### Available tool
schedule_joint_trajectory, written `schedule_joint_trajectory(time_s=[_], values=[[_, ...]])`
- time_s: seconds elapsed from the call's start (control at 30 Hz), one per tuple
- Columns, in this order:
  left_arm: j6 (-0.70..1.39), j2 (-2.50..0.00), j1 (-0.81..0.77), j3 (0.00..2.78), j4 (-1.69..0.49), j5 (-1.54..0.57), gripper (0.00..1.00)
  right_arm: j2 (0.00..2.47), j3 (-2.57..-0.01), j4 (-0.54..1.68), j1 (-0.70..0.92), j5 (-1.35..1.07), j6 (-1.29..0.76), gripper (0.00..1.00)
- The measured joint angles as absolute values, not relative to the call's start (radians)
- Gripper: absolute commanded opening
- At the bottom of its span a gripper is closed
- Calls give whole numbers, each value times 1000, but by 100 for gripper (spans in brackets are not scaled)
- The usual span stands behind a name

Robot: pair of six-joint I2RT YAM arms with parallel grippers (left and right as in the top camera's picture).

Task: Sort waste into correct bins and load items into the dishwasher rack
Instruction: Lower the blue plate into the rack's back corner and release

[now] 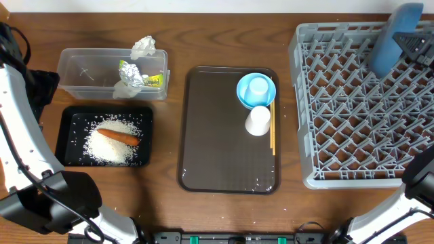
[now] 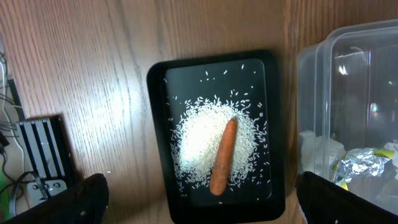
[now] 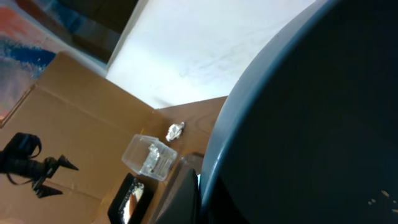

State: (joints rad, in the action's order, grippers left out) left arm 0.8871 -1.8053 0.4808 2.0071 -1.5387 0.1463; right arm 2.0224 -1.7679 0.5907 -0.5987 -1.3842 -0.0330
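Over the far right corner of the dishwasher rack (image 1: 359, 115): right gripper (image 1: 405, 42) pinched shut on the rim of the large blue plate (image 1: 392, 37), held on edge and tilted above the pegs. In the right wrist view, the plate's dark face close up fills the right half, with no sight of the pegs below.

Toward the left edge of the bench: left gripper (image 2: 202, 185) spread fully wide and empty, hovering above the black tray (image 1: 142, 115), with the carrot (image 1: 119, 137) lying on the rice (image 1: 108, 148). Just beyond, near the far left corner, the clear tub (image 1: 78, 68), with the foil wrapper (image 1: 135, 73) and tissues (image 1: 142, 47) at its right end.

Mid-bench, on the brown serving tray (image 1: 217, 135), along its right edge: small light blue bowl (image 1: 266, 95) with a white cup (image 1: 258, 87) inside, a second white cup (image 1: 258, 120) just beside it, and chopsticks (image 1: 272, 132) alongside.

Likely step: slotting the plate between pegs. Waste apparently sorted; bowl, cups and chopsticks not yet loaded.

Possible trouble:
- Landing the rim on a peg top rather than in a gap, then tipping flat or skidding on release.
- Lowering blind, given the blocked wrist view.
- Catching the rack's outer wall, so near the corner.
- Twisting in a thin rim grip under the plate's weight.
- Later, spilling the nested cup when lifting the bowl.
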Motion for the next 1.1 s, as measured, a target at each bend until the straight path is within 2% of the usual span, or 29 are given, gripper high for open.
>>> schedule_joint_trajectory(time_s=[0.43, 0.87, 1.1], values=[[887, -1805, 481, 2007, -1539, 146, 98, 2022, -1768, 525, -541, -1465, -24, 1], [887, -1805, 481, 2007, -1539, 146, 98, 2022, -1768, 565, -474, -1248, -48, 1], [887, -1805, 481, 2007, -1539, 146, 98, 2022, -1768, 579, -477, -1241, -52, 1]])
